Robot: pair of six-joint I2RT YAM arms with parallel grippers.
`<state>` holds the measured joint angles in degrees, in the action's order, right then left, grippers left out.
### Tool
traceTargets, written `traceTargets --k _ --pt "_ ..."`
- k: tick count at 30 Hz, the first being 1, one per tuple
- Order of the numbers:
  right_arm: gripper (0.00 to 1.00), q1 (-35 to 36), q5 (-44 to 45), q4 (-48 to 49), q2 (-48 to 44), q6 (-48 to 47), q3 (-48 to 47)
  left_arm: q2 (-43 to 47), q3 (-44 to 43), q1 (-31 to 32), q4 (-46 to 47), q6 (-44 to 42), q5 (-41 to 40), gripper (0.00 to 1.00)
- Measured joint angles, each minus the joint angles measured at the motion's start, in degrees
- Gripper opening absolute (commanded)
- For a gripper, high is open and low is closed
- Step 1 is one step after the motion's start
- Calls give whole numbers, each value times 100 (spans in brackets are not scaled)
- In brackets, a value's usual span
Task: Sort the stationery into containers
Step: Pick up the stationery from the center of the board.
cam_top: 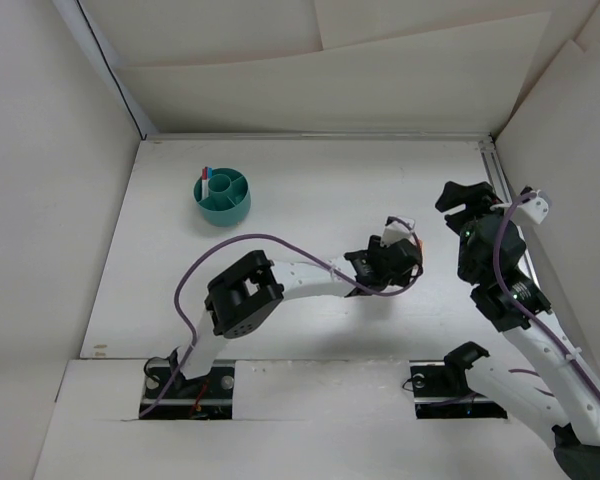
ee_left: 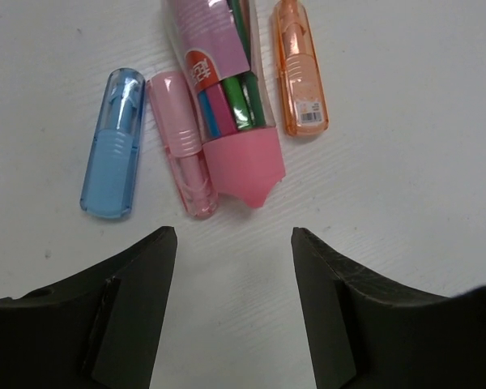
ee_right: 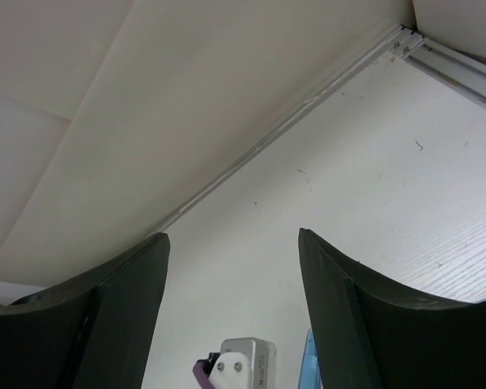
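Seen from above, the left arm hides most of the pieces beneath it; its wrist view shows them best. Four lie side by side on the table [ee_left: 405, 162]: one blue piece [ee_left: 113, 150], one pale pink piece [ee_left: 182, 142], one fat pink multi-colour pen [ee_left: 227, 89] cut off at the top edge, and one orange piece [ee_left: 301, 69]. The left jaws hang apart just short of them, holding nothing. The right jaws stand wide and empty. The single teal cup [cam_top: 225, 212] stands well apart at the far left, with white pens [cam_top: 206, 182] in one compartment, too small to count.
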<state>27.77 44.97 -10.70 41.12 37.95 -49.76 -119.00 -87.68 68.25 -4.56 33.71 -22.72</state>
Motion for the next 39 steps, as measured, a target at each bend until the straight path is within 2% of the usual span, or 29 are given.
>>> traceTargets --k 18,33,39 --pt "73 0 -199 9 -28 -20 0 -909 -1252 0 -20 -90 -334 53" --pt "74 0 -289 44 -85 -63 2 -1414 -1561 0 -297 -179 -675 51" --pt "74 0 -350 74 -81 -63 9 -1434 -1617 0 -323 -197 -739 45"
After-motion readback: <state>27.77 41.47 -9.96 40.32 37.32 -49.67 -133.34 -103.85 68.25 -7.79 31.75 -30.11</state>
